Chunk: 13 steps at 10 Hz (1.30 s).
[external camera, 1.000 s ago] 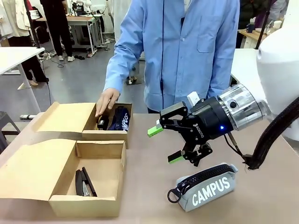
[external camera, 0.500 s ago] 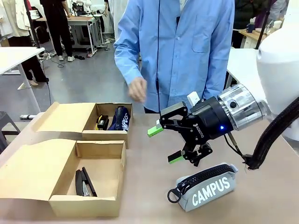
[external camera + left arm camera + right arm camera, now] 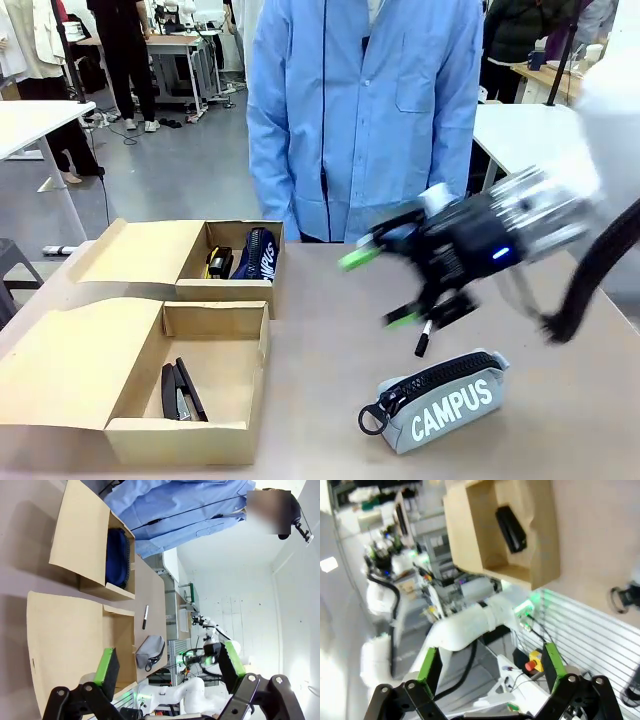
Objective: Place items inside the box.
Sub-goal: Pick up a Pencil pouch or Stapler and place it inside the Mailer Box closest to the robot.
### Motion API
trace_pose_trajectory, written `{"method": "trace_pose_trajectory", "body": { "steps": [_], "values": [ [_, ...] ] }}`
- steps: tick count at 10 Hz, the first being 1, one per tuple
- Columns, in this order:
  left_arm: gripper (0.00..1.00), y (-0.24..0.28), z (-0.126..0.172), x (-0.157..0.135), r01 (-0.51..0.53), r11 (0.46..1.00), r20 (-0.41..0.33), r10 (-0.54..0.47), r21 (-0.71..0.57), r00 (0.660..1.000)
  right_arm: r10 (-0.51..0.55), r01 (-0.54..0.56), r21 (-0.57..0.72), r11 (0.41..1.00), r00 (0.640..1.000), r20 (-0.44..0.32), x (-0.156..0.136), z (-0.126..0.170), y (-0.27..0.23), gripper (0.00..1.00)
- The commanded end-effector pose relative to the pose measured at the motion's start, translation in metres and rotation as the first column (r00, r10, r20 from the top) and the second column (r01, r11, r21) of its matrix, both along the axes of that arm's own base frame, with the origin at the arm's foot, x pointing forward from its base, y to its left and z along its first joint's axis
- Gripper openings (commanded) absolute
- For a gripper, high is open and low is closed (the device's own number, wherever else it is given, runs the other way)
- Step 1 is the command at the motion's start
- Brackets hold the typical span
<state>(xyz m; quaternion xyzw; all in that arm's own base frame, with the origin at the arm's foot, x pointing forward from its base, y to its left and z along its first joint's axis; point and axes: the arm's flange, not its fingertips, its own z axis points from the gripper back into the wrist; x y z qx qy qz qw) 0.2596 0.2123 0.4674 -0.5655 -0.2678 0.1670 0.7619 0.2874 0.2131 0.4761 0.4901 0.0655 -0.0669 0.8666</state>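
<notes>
Right now the right gripper (image 3: 381, 290) is hanging over the middle of the table (image 3: 320, 370), smeared by blur; its jaws are standing wide apart and gripping nothing, and the right wrist view (image 3: 490, 664) is showing the same bare gap between the green pads. Just below it, the black-and-white marker (image 3: 423, 342) is lying on the table, close behind the grey pencil case (image 3: 440, 400); the case is resting on its side near the front edge, lettered "CAMPUS", with its zip facing up. The left gripper (image 3: 168, 663) is also standing open, holding nothing and looking along the table from well back.

To the left, two cardboard boxes are sitting with their lids folded out; the near box (image 3: 180, 440) is holding a black stapler (image 3: 180, 390), which is lying flat on its floor; the far box (image 3: 225, 292) is holding the navy pouch (image 3: 258, 255), which is leaning against its right wall, and the yellow utility knife (image 3: 214, 263) is sitting just beside the pouch. A person in a blue shirt (image 3: 365, 110) is standing at the far edge, behind the far box and the right gripper.
</notes>
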Motion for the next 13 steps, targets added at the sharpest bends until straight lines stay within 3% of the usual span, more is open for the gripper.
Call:
{"method": "trace_pose_trajectory", "body": {
  "steps": [1, 2, 4, 5, 7, 9, 10, 13],
  "values": [
    [1.0, -0.001, 0.001, 0.0, 0.001, 1.0, 0.027, -0.001, -0.005, 1.0, -0.092, 0.097, 0.075, 0.992, 0.993, -0.069, 0.044, 0.027, -0.112, 1.0],
    [1.0, -0.001, 0.001, 0.0, 0.001, 1.0, 0.027, -0.001, -0.005, 1.0, -0.113, 0.121, 0.132, 0.984, 0.991, -0.069, 0.038, 0.025, -0.138, 1.0],
    [1.0, -0.001, 0.001, 0.0, 0.001, 1.0, 0.027, -0.001, -0.005, 1.0, 0.062, -0.038, 0.201, 0.979, 0.991, -0.115, 0.012, 0.019, -0.209, 1.0],
    [1.0, -0.001, 0.001, 0.0, 0.001, 1.0, 0.027, -0.001, -0.005, 1.0, 0.051, -0.022, 0.243, 0.97, 0.992, -0.116, -0.003, 0.008, -0.255, 1.0],
    [1.0, -0.001, 0.001, 0.0, 0.001, 1.0, 0.027, -0.001, -0.005, 1.0, -0.119, 0.146, 0.338, 0.93, 0.988, -0.099, -0.03, -0.042, -0.329, 1.0],
    [1.0, -0.001, 0.001, 0.0, 0.001, 1.0, 0.027, -0.001, -0.005, 1.0, -0.336, 0.328, 0.348, 0.878, 0.941, -0.04, -0.042, -0.075, -0.321, 1.0],
    [1.0, -0.001, 0.001, 0.0, 0.001, 1.0, 0.027, -0.001, -0.005, 1.0, -0.143, 0.172, 0.333, 0.927, 0.984, -0.109, -0.037, -0.03, -0.339, 1.0],
    [1.0, -0.001, 0.001, 0.0, 0.001, 1.0, 0.027, -0.001, -0.005, 1.0, -0.143, 0.172, 0.333, 0.927, 0.984, -0.109, -0.037, -0.03, -0.339, 1.0]
  ]
}}
